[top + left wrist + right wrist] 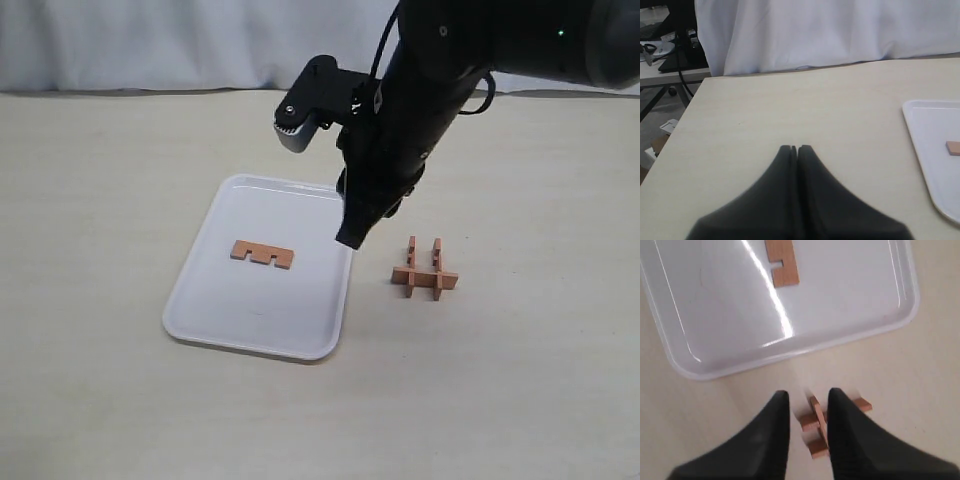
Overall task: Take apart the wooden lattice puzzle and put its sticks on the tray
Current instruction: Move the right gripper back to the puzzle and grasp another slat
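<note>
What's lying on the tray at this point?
One notched stick lies flat on the tray; nothing else shows. The right gripper hides the tray's far right corner.

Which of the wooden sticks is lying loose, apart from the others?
The notched stick lying flat on the white tray; the others are interlocked in the puzzle on the table beside it.
</note>
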